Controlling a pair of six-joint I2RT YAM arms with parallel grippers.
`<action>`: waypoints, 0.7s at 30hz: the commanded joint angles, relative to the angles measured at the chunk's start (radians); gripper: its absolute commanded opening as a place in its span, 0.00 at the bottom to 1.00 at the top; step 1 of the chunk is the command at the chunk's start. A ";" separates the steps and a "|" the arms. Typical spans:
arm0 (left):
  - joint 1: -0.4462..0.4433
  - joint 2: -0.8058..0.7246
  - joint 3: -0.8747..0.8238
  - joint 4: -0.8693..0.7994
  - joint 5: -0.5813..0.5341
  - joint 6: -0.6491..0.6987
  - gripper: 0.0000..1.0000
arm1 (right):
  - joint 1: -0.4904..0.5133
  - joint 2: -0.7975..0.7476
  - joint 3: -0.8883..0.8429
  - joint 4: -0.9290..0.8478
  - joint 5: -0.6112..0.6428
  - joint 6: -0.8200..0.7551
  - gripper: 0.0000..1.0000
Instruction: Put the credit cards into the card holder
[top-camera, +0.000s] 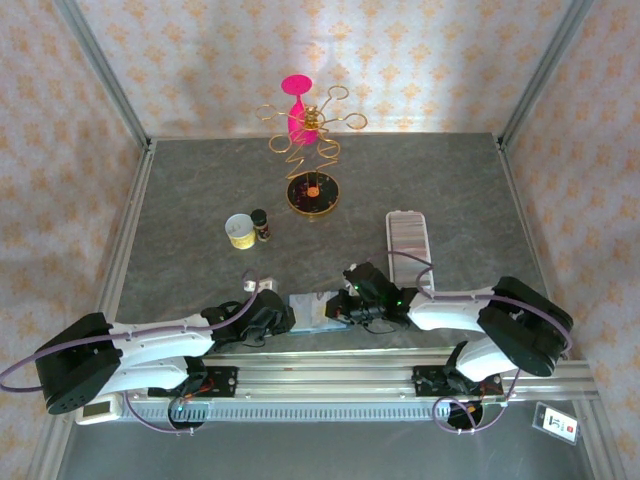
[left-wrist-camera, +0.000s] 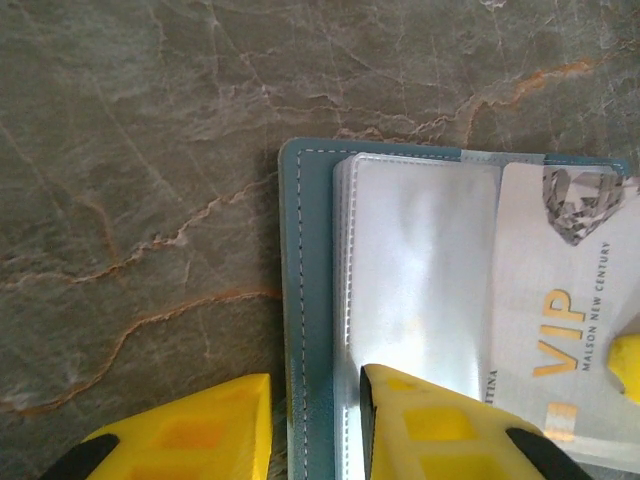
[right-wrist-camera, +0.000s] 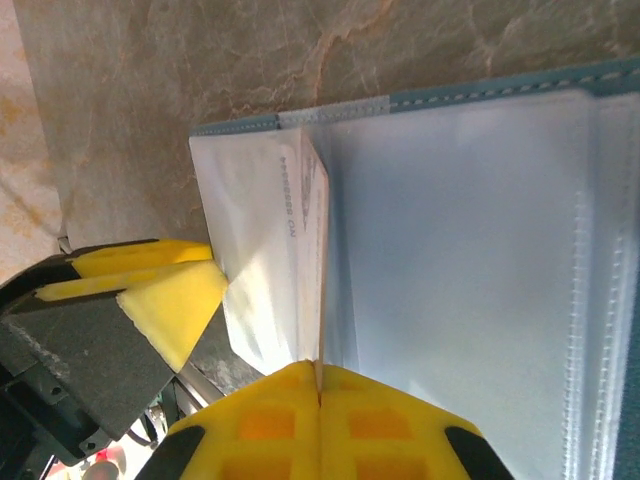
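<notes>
Ok so the right tool (right-wrist-camera: 318, 378) is clenching a white credit card with gold "VIP" lettering (left-wrist-camera: 560, 300), and the card's thin edge is running straight into the seam between its yellow pads. The card is sitting over the clear plastic sleeves of an open teal folding wallet (left-wrist-camera: 305, 250). That wallet is lying flat by the desk's (top-camera: 180, 200) near edge, roughly midway along it.

The left tool (left-wrist-camera: 315, 388) is standing released, jaws apart and straddling the wallet's stitched teal edge. One yellow finger is hanging over bare grey marble-look desk and the other over the sleeves. Can't tell if it's pressing down.

The long clear ridged plastic tray is lying well apart from the wallet, further back toward the right edge.
</notes>
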 joint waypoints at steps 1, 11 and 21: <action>0.008 0.026 -0.020 0.025 0.019 0.000 0.27 | 0.012 0.024 -0.007 0.009 -0.022 -0.003 0.00; 0.009 0.032 -0.021 0.028 0.023 0.000 0.25 | 0.017 0.080 0.021 0.045 -0.051 -0.007 0.00; 0.008 0.029 -0.028 0.031 0.019 -0.001 0.25 | 0.028 0.156 0.104 0.011 -0.069 -0.053 0.00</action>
